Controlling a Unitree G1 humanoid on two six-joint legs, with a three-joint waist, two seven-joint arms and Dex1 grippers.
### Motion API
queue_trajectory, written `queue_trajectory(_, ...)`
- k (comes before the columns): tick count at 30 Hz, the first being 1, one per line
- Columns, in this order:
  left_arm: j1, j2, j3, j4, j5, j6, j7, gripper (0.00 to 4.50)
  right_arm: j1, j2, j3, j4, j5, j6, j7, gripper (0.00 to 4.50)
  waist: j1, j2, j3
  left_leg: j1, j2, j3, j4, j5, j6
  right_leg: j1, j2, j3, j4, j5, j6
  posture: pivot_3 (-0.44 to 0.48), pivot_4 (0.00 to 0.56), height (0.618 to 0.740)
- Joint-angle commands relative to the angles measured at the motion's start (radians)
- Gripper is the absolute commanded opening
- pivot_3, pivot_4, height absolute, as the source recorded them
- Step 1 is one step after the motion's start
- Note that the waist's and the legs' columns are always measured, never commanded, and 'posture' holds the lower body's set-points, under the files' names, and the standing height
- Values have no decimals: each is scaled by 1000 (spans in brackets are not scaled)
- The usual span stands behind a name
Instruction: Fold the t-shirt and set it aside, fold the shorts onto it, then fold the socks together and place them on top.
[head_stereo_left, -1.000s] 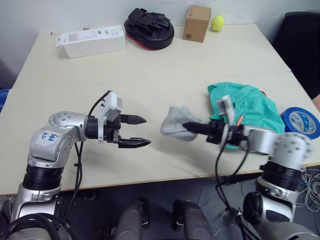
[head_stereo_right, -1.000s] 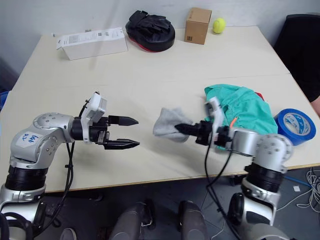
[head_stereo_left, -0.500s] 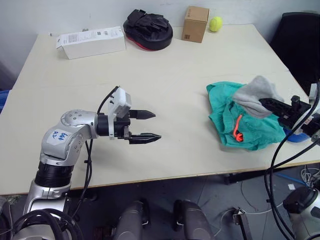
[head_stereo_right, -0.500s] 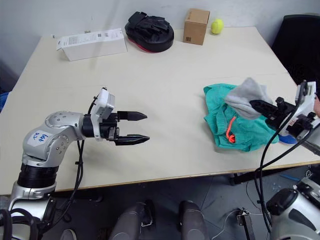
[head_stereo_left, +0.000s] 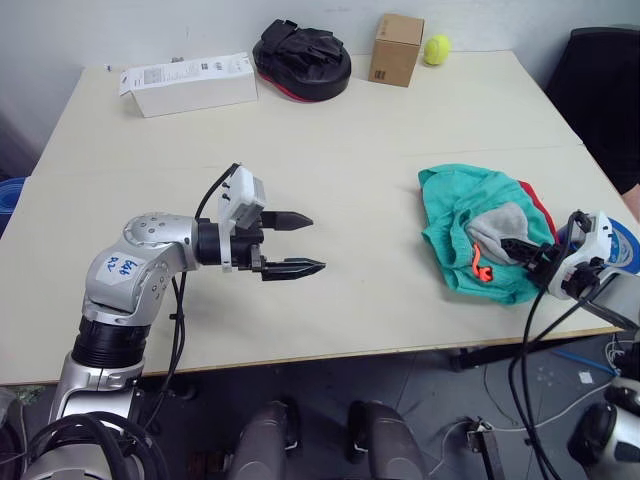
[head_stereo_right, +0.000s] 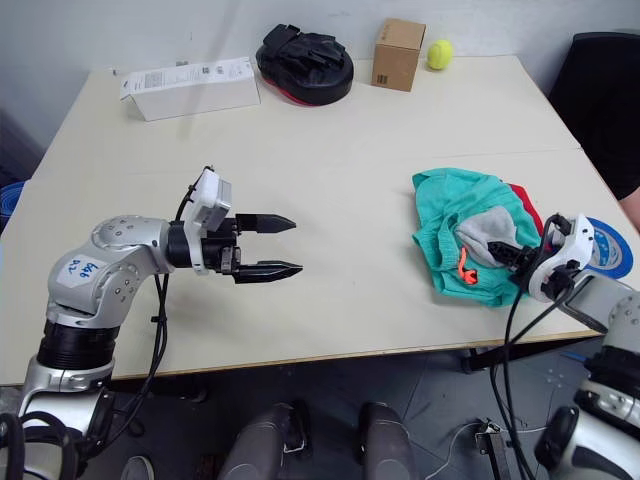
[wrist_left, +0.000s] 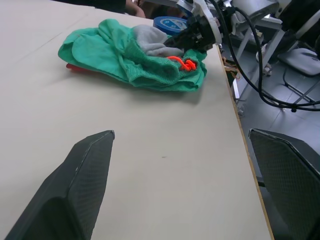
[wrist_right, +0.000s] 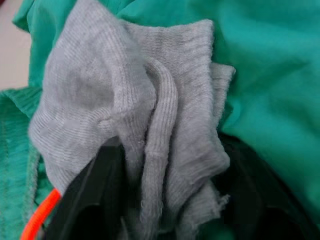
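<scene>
Left gripper (head_stereo_left: 300, 243) hung over bare table (head_stereo_left: 330, 150) near the middle, fingers spread apart, nothing in them. Well to its right sat the clothes pile by the table's right edge: teal shorts (head_stereo_left: 455, 205) bunched on top, orange-red drawstring (head_stereo_left: 476, 265) showing at the front, a sliver of the red t-shirt (head_stereo_left: 537, 206) poking out from under the far side. Grey socks (head_stereo_left: 497, 224) lay crumpled on the shorts. Right gripper (head_stereo_left: 527, 252) was at the pile, fingers opening around the socks; right wrist view showed knit bunched between the two black fingers (wrist_right: 90, 187). Blue tape roll (head_stereo_right: 608, 247) just beyond the pile on the right.

Judgement: socks are very light, limp and stretchy, will sag and unfold if dangled; nothing fragile. Best taken at the bunched middle or cuff so both stay together. Task looked near its end; the remaining call is letting go without dragging the knit or shorts off.
</scene>
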Motion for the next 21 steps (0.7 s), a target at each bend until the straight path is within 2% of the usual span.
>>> queue_trajectory(1, 9, 13, 27, -10, -28, -1, 1, 4500, 120, -97, -8, -162, -9, -63, 152, 3847, 5, 0, 0, 0, 0, 0, 0, 0, 0, 0, 0, 0, 0, 0, 0, 0, 150, 740)
queue_trajectory(3, 17, 21, 44, -7, -38, 5, 0, 4500, 187, -145, -11, -222, -25, -108, 222, 4483, 10, 0, 0, 0, 0, 0, 0, 0, 0, 0, 0, 0, 0, 0, 0, 0, 150, 740)
queue_trajectory(6, 38, 60, 87, -5, -69, 26, -21, 4500, 390, -269, 1, -329, -162, -316, 416, 4483, 15, 0, 0, 0, 0, 0, 1, -2, -1, 0, 0, 0, 0, 0, 0, 0, 150, 740)
queue_trajectory(8, 70, 113, 134, -14, -105, 44, -53, 4500, 518, -334, -67, -352, -211, -428, 565, 4483, 20, 0, 0, 1, 0, 0, 0, -3, -4, 0, 0, 0, 0, 0, 0, 0, 150, 740)
queue_trajectory(12, 150, 256, 242, -17, -162, 75, -124, 4500, 684, -393, -270, -273, -248, -603, 862, 4483, 22, -1, 1, 2, 1, 1, 0, -4, -4, 1, 2, 0, -2, 0, 0, 0, 150, 740)
queue_trajectory(14, 193, 329, 300, -8, -204, 117, -163, 4500, 724, -416, -341, -219, -255, -625, 955, 4483, 22, -2, 2, 2, 1, 1, 0, -5, -4, 2, 1, 0, -4, 1, 1, 0, 150, 740)
queue_trajectory(17, 305, 426, 414, 10, -234, 151, -208, 4500, 710, -448, -405, -123, -240, -603, 1006, 4483, 18, -2, 2, 3, 2, -1, 0, -6, -3, 4, 1, -1, -8, 2, 0, 0, 150, 740)
queue_trajectory(21, 361, 411, 485, 0, -233, 127, -144, 4500, 649, -441, -388, -78, -232, -587, 986, 4483, 19, -1, 2, 2, 3, -2, -6, -9, -2, 5, 0, 0, -18, 4, -6, 0, 150, 740)
